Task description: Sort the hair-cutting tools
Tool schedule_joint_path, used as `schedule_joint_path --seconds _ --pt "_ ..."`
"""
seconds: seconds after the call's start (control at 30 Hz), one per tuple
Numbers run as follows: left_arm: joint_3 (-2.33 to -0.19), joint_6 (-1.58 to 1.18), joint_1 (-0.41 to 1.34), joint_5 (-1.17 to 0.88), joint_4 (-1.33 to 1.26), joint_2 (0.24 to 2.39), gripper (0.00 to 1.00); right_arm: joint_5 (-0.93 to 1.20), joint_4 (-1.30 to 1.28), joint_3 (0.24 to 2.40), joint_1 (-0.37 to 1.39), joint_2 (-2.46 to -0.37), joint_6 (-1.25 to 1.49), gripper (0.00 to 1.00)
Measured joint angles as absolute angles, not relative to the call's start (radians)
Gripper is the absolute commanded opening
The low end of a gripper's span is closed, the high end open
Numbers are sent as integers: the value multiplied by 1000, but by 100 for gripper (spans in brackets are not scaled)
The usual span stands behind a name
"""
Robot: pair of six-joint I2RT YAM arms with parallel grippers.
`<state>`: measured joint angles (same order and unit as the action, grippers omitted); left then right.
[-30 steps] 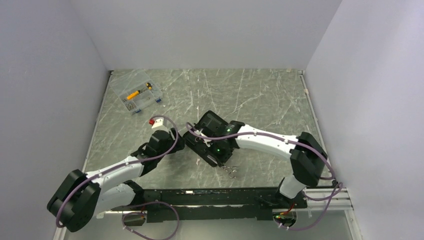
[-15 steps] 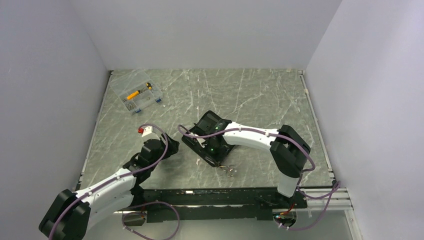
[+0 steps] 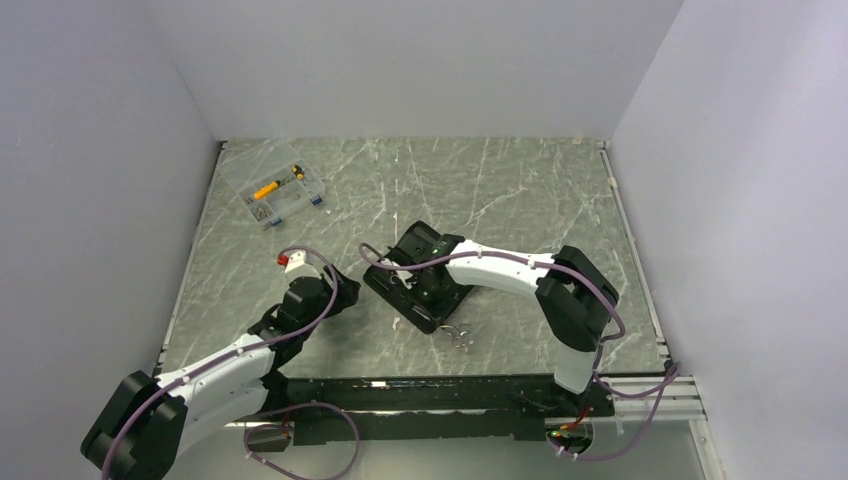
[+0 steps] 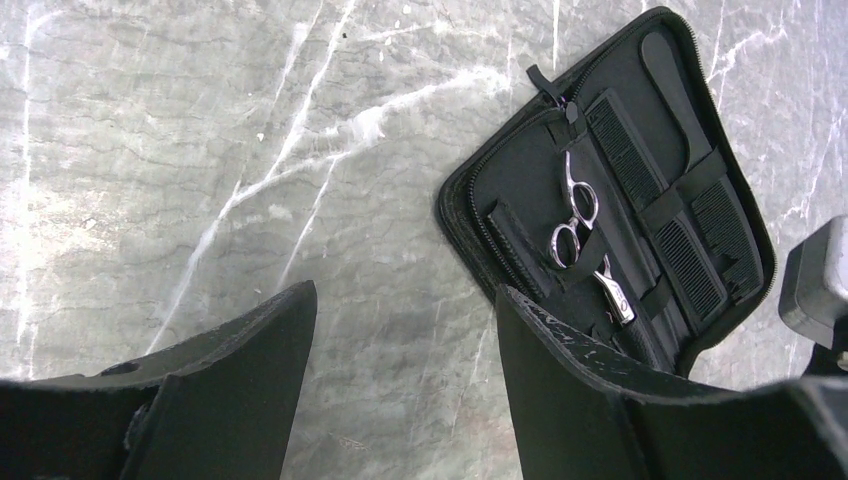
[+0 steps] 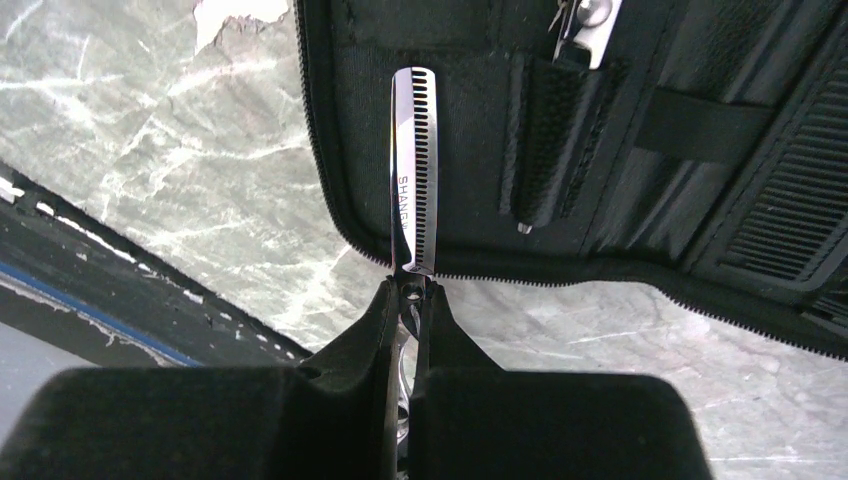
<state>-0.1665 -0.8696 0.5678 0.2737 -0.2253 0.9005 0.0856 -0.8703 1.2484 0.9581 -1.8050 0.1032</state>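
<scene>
top: the black fabric zip case [image 3: 418, 240] lies open mid-table. silver rings [image 3: 460, 340] show at its near edge, probably the pair i'm holding.

left wrist: the left gripper [image 4: 405, 310] gapes wide and empty. smooth steel scissors [image 4: 572, 225] and ribbed black combs [image 4: 640, 180] sit strapped inside.

right wrist: the right gripper [image 5: 412, 290] pinches the toothed thinning scissors [image 5: 414, 170], not yet slotted.

Along the blade of my scissors [image 5: 413, 170] I read "SHANG", its ending unclear. Nothing else is legible.

Two silver scissors [image 4: 571, 178] [image 5: 415, 170], two black combs [image 4: 640, 170] [image 4: 725, 225], one black zip case [image 4: 520, 170], one clear parts box [image 3: 272, 190].
</scene>
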Motion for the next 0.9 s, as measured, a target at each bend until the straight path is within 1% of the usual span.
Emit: schedule_joint_path --seconds 0.47,0.9 --pt "-158 -833 566 251 -287 929 68 68 -779 1248 952 -1820 93 0" --pt "-159 -801 565 204 -400 987 65 80 -701 1248 923 -1851 73 0"
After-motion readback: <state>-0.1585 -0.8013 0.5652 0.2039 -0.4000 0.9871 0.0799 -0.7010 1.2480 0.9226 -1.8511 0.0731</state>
